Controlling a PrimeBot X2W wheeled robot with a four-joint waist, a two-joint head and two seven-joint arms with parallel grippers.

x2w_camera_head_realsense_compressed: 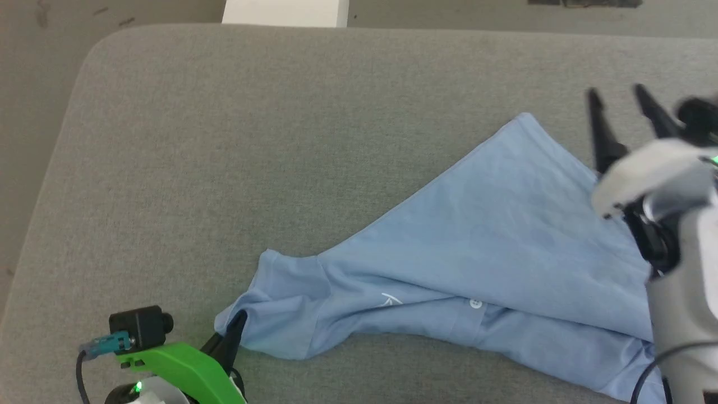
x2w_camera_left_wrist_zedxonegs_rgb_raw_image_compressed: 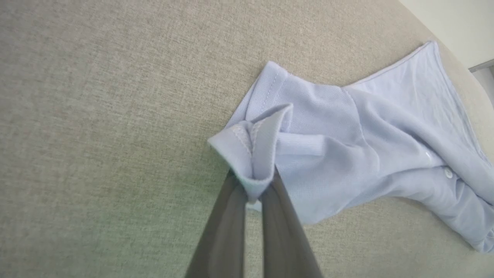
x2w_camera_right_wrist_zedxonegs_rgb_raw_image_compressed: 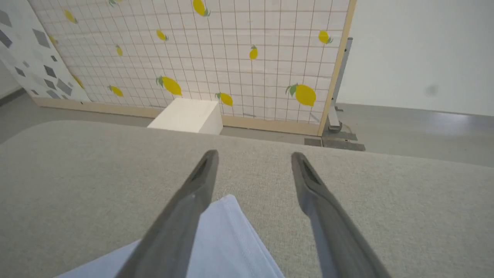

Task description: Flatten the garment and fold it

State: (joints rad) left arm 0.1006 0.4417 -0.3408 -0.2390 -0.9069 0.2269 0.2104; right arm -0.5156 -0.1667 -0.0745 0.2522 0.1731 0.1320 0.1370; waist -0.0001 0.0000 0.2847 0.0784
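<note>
1. The left fingers [x2w_camera_left_wrist_zedxonegs_rgb_raw_image_compressed: 224, 231] pinch one end of the blue shirt [x2w_camera_head_realsense_compressed: 493, 235].
2. The right fingers [x2w_camera_right_wrist_zedxonegs_rgb_raw_image_compressed: 185, 216] stand apart over its far corner.
3. It lies rumpled on the grey worktop [x2w_camera_head_realsense_compressed: 224, 140]; a lemon-print screen [x2w_camera_right_wrist_zedxonegs_rgb_raw_image_compressed: 231, 58] stands beyond.

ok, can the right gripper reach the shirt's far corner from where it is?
Probably yes: the right gripper is open beside the far corner of the light blue shirt, with only bare grey cushion between. The left gripper is shut on the opposite end, well clear.

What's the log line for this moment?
left end effector: shut on light blue soft-fabric shirt | right end effector: open over shirt corner | shirt: unfolded on grey fabric surface
</note>
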